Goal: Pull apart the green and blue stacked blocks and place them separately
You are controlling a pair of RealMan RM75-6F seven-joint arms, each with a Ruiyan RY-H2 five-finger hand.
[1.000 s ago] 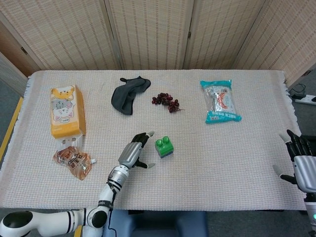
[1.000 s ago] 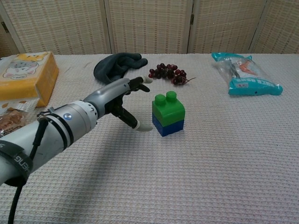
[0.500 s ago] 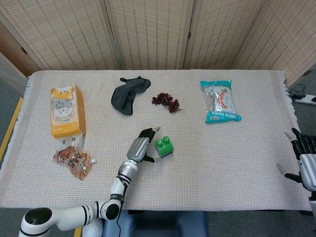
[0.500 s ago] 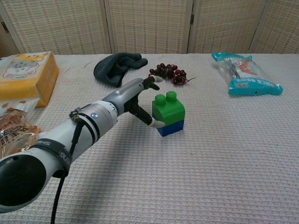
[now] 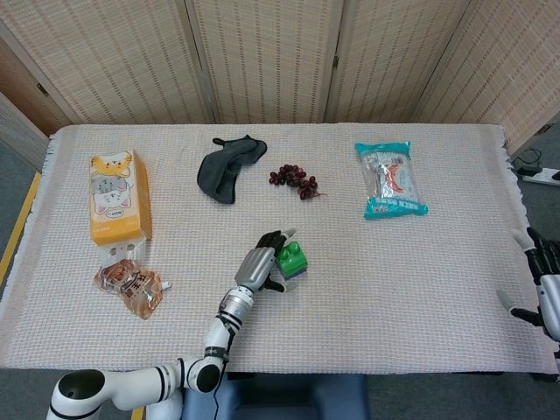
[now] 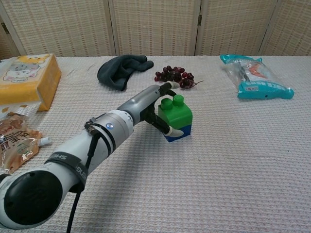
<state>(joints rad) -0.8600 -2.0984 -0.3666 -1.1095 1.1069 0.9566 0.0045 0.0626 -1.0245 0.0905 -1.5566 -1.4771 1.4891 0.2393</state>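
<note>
A green block (image 5: 292, 255) (image 6: 178, 113) sits stacked on a blue block (image 5: 297, 272) (image 6: 181, 131) near the middle of the table. My left hand (image 5: 261, 263) (image 6: 146, 105) is against the stack's left side. Its thumb lies low on the blue block's front and its fingers reach behind the green studs, still spread, so the stack stands between them on the cloth. My right hand (image 5: 544, 285) hangs at the table's far right edge with fingers apart and nothing in it; the chest view does not show it.
A yellow cat carton (image 5: 118, 197) and a snack pouch (image 5: 129, 288) lie at the left. A dark cloth (image 5: 226, 168) and a grape bunch (image 5: 296, 179) lie behind the stack. A teal packet (image 5: 390, 179) lies at the back right.
My left hand has slid right from beside the stack until its thumb and fingers bracket it. The right hand has drifted further toward the right edge. The blocks have not moved.
</note>
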